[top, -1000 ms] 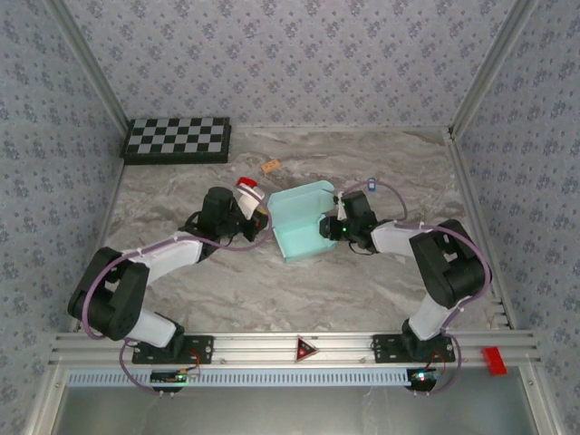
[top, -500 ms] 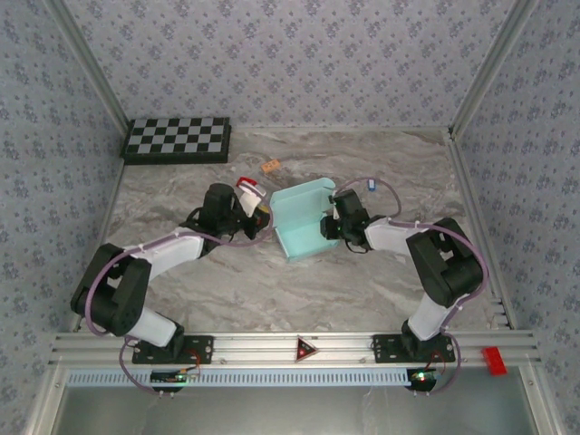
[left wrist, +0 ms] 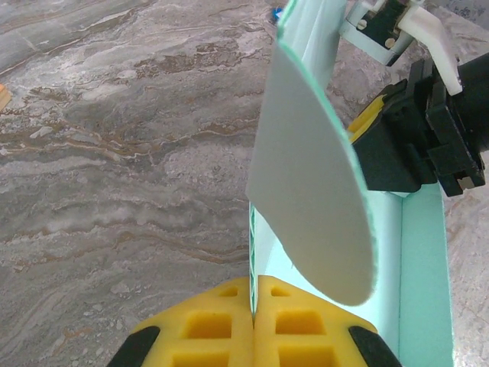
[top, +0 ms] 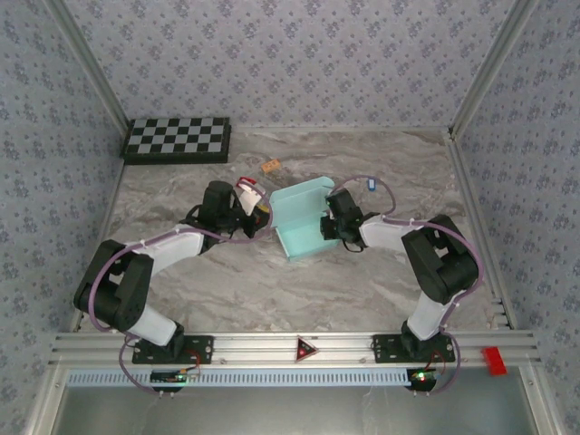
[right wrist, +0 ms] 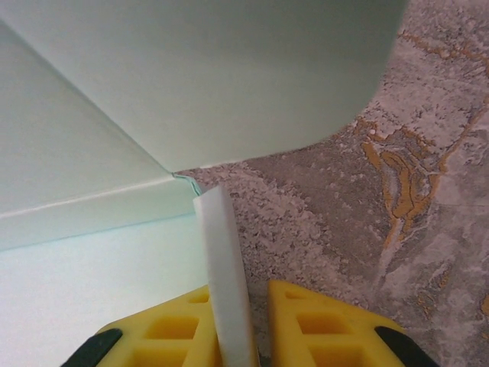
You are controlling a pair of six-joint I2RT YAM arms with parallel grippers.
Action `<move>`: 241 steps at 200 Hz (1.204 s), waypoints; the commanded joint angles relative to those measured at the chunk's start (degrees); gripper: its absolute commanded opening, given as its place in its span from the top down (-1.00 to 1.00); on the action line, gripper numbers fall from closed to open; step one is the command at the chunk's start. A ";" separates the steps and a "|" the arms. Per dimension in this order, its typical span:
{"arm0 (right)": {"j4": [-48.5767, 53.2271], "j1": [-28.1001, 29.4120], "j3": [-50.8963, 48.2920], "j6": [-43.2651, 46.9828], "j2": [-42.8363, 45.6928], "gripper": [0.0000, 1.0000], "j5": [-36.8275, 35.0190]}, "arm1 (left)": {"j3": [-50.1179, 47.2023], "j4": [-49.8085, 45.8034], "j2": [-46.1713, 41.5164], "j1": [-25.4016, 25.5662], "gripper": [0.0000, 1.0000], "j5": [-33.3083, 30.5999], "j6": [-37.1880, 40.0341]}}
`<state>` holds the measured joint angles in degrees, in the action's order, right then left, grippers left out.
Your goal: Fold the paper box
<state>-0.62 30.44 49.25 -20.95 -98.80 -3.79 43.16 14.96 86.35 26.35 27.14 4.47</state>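
Note:
The paper box [top: 299, 223] is a pale aqua sheet, partly folded, lying mid-table with its far flap raised. My left gripper [top: 263, 216] holds its left side. In the left wrist view that gripper [left wrist: 254, 287] is shut, its yellow pads [left wrist: 206, 321] pinching the thin upright wall of the box [left wrist: 420, 252] beneath a rounded flap [left wrist: 313, 183]. My right gripper [top: 328, 225] is at the box's right side. In the right wrist view it [right wrist: 256, 294] is narrowly open around a white upright flap [right wrist: 221, 252] that rests on the left pad, with a slim gap to the right pad.
A black-and-white checkerboard [top: 178, 139] lies at the back left. A small orange piece [top: 270, 167] and a red block [top: 246, 184] sit behind the left gripper, and a small blue item [top: 371, 184] behind the right. Patterned walls close three sides.
The right gripper has slid a little left against the box and its jaws have narrowed around the flap. The left gripper keeps its pinch, with its arm drawn slightly in.

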 commanded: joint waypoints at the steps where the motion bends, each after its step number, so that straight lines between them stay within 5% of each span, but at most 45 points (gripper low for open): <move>1: 4.43 -0.07 1.18 0.32 -1.82 0.60 -4.81 | 1.40 -2.55 1.00 -0.42 1.00 1.25 1.50; 241: 18.69 3.57 8.23 -1.14 -8.76 0.69 -19.89 | 5.30 -8.28 3.95 -3.46 1.00 3.94 9.24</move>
<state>9.39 35.05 57.76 -20.51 -104.05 -15.33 47.11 11.20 89.49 23.94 30.02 11.79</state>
